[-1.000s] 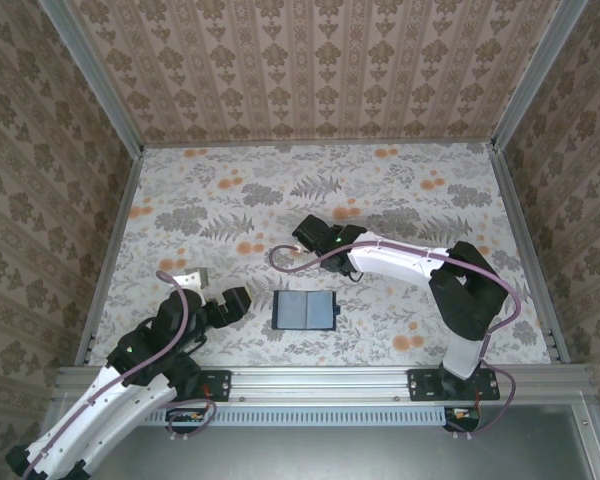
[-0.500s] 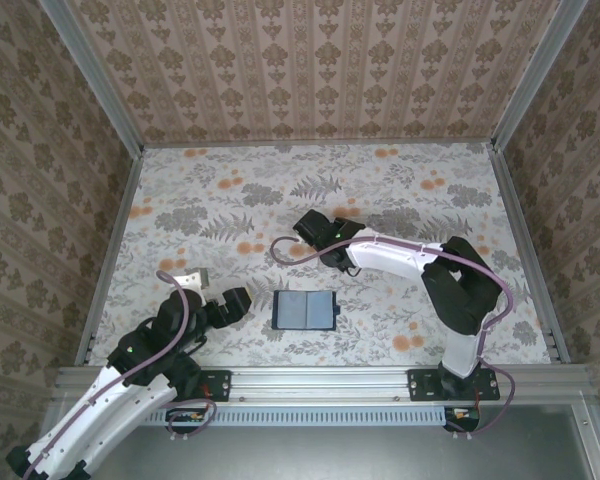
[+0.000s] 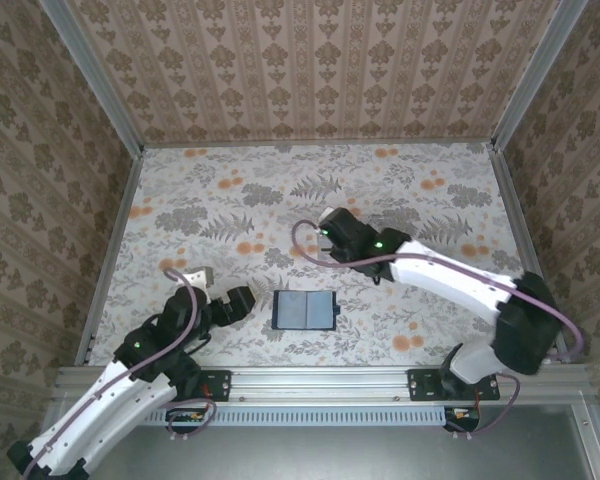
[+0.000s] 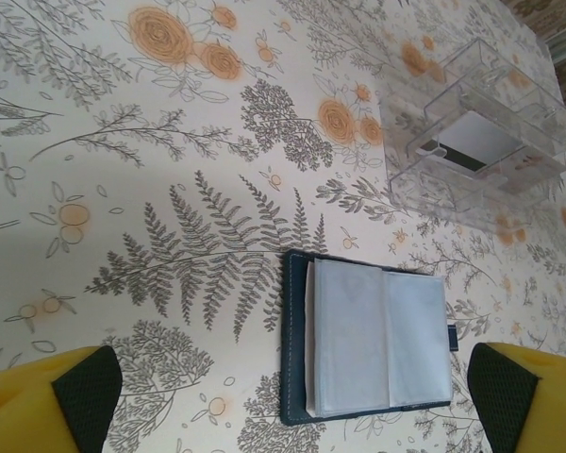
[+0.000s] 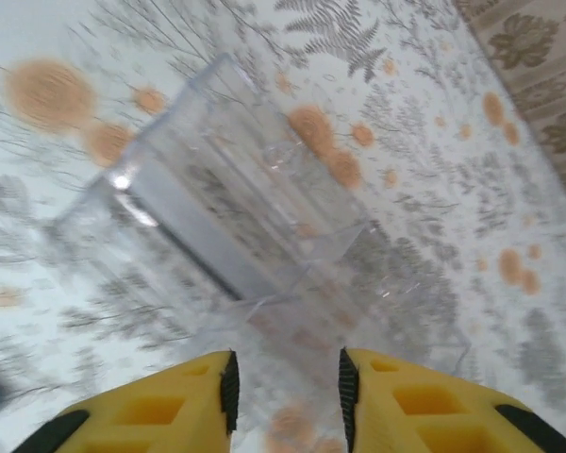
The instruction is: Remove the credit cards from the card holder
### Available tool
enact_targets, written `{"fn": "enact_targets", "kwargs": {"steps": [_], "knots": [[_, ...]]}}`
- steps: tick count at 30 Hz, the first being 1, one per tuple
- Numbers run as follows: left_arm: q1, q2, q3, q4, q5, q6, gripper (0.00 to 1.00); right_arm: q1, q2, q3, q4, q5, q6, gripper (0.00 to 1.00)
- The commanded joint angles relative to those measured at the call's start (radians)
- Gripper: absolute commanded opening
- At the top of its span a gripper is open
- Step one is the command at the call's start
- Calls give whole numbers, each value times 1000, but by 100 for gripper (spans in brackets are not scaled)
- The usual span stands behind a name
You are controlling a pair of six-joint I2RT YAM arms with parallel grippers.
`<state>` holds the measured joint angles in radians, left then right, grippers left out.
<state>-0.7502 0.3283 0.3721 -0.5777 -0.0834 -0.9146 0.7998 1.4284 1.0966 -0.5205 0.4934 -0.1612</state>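
Much bare table (image 3: 400, 190) round card holder (image 3: 305, 311); left gripper (image 3: 216, 288) agape, right gripper (image 5: 285, 387) partly open.

The left arm (image 3: 92, 405) and right arm (image 3: 448, 280) have white shells, black joints and looping purple cables (image 3: 294, 240); yellow fingers (image 5: 434, 406) carry black pads (image 4: 87, 382)

Clear plastic tray (image 4: 424, 104) on floral-patterned table (image 4: 170, 142), damask-papered walls (image 3: 310, 70) around

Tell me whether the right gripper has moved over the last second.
Yes. Against the unmoved card holder, the right gripper has shifted rightward in the top view.
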Motion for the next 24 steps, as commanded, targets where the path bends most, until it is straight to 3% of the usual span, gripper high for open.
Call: {"fn": "enact_targets", "kwargs": {"steps": [1, 9, 15, 24], "knots": [[7, 77, -16, 114, 46, -17, 96, 9, -121, -120, 28, -230, 227, 34], [-25, 309, -27, 288, 91, -74, 83, 19, -208, -338, 139, -466, 503, 32], [-100, 467, -6, 367, 64, -108, 76, 40, -141, -439, 280, -532, 594, 32], [-158, 651, 37, 441, 77, -115, 62, 62, 24, -444, 352, -563, 626, 34]]}}
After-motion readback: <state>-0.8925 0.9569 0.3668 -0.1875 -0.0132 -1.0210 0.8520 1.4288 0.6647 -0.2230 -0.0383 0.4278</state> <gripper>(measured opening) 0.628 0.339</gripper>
